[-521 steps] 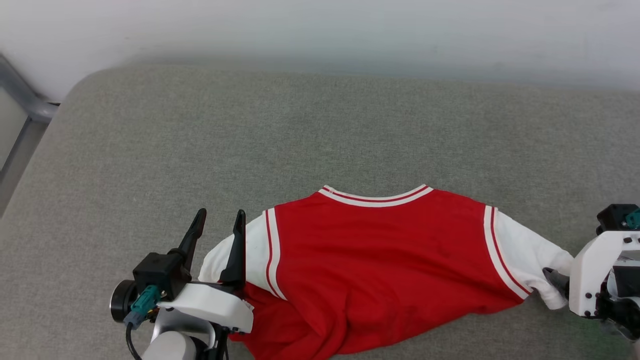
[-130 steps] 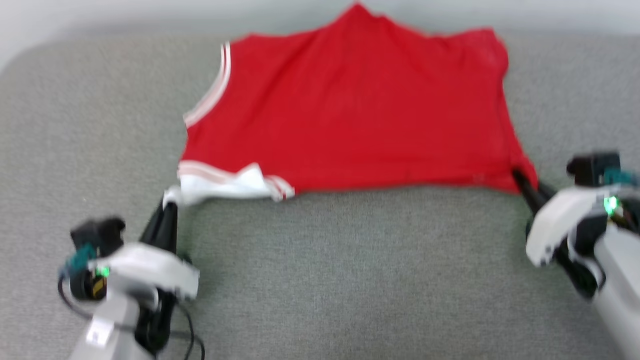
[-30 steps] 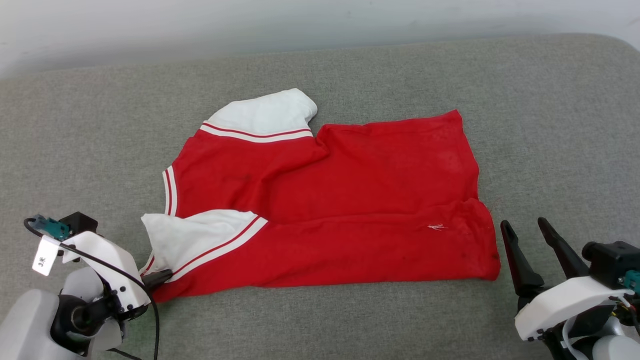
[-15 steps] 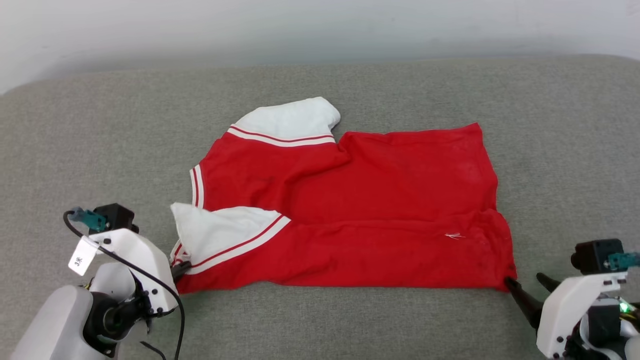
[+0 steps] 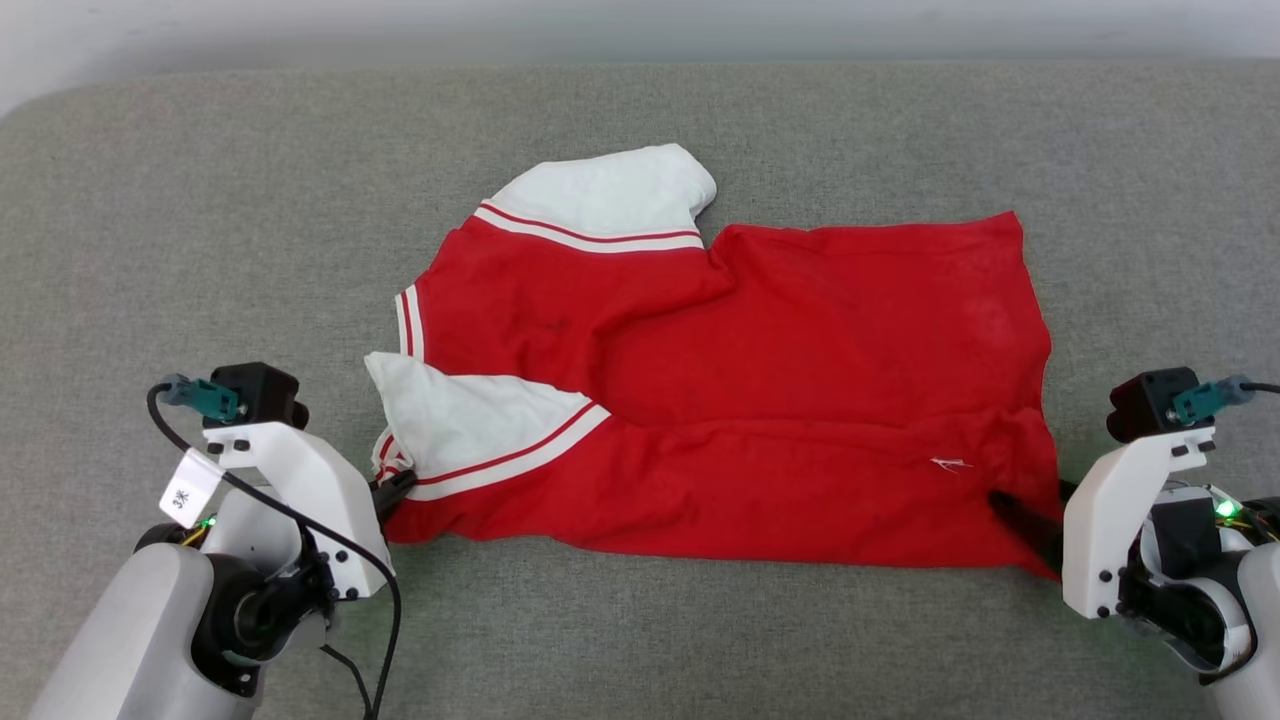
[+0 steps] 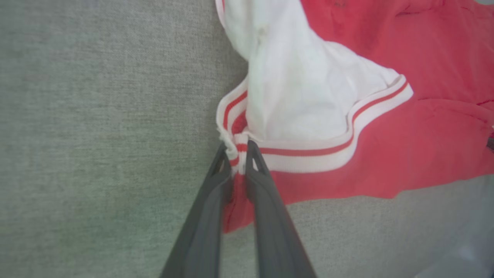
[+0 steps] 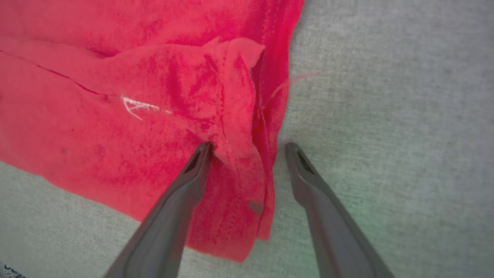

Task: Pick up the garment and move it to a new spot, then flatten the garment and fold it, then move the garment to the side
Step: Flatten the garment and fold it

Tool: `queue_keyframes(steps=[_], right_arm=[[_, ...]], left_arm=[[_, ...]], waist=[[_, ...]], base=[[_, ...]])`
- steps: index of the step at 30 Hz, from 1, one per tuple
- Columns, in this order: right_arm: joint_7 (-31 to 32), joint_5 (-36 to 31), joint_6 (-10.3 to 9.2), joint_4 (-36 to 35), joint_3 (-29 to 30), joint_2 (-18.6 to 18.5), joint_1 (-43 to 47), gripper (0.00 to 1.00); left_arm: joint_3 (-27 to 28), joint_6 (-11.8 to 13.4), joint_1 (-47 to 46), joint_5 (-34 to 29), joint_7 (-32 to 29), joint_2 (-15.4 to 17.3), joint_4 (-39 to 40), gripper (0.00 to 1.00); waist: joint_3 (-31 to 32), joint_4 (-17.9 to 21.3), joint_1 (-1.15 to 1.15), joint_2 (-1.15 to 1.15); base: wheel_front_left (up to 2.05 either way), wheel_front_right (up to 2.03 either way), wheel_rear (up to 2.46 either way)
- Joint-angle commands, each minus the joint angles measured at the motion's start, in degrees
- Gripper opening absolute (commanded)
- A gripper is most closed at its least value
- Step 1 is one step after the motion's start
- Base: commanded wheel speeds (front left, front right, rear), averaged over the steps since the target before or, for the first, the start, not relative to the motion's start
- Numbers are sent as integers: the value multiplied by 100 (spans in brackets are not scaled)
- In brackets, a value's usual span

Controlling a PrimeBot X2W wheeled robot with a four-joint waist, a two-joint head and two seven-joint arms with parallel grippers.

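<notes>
The garment (image 5: 760, 400), a red shirt with white sleeves and striped trim, lies spread sideways on the grey cushion, its near long edge folded over. My left gripper (image 5: 395, 490) is shut on the striped trim at the shirt's near left corner (image 6: 237, 152), beside the white sleeve (image 6: 301, 100). At the near right corner my right gripper (image 5: 1030, 515) stands open, the bunched red hem (image 7: 243, 162) between its two fingers (image 7: 193, 181), one finger on the fabric and the other on the cushion.
The grey fabric cushion (image 5: 640, 620) carries everything; its back edge meets a pale wall (image 5: 300, 30) at the top. Its rounded left corner shows at the upper left.
My left gripper has shut on the shirt's near left corner. The right gripper has come down from beside the shirt and now straddles its near right corner. The camera has shifted too.
</notes>
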State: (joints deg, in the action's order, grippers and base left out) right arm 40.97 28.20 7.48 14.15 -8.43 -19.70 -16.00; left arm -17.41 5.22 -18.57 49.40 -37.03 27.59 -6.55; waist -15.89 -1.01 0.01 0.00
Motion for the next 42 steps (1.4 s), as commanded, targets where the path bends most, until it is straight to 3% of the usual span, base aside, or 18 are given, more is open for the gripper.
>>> queue_keyframes(steps=[1, 2, 3, 4, 13, 19, 26, 33, 40, 41, 42], right_arm=[[190, 119, 2, 284, -232, 125, 111, 100], [297, 183, 9, 385, -313, 129, 111, 50], [357, 244, 9, 444, -367, 128, 116, 6], [381, 301, 9, 471, -400, 131, 112, 0], [121, 396, -2, 244, -209, -218, -105, 0], [87, 454, -1, -59, -254, -247, 93, 0], [190, 520, -1, -488, -271, -291, 721, 0], [297, 526, -1, -908, 25, -180, 1536, 0], [211, 360, -1, -876, 283, 89, 2130, 0], [122, 334, -1, -837, 315, 129, 2170, 5], [15, 328, -1, -793, 329, 190, 2198, 59]], left_arm=[[-5, 31, -24, 21, 19, -42, -1, 0], [-8, 27, -13, 16, 29, -41, -4, 0], [-9, 24, -3, 17, 53, -54, 0, 0], [-13, 19, 15, 26, 54, -66, -6, 0], [0, -106, 177, 50, 324, -117, -42, 0], [45, -123, 484, 55, 555, -114, 0, 0], [195, 106, 1257, 124, 643, 67, 283, 0], [426, 434, 2204, 310, 637, 201, 660, 0], [366, 380, 2637, 388, 865, -14, 444, 0], [344, 349, 2597, 348, 949, -54, 355, 0], [309, 315, 2554, 330, 1023, -102, 249, 0]], waist=[[-22, -17, -1, 0], [-25, -18, -1, 0], [-26, -18, -1, 0], [-18, -17, -1, 0], [347, -41, -1, 0], [859, -52, -1, 0], [1459, -56, -1, 0], [1680, -65, -1, 0], [1714, -67, -1, 0], [1709, -69, -1, 0], [1705, -73, -1, 0]], base=[[0, 0, 0], [0, 0, 0], [0, 0, 0], [0, 0, 0], [0, 0, 0], [0, 0, 0], [0, 0, 0], [0, 0, 0], [0, 0, 0], [0, 0, 0], [0, 0, 0]])
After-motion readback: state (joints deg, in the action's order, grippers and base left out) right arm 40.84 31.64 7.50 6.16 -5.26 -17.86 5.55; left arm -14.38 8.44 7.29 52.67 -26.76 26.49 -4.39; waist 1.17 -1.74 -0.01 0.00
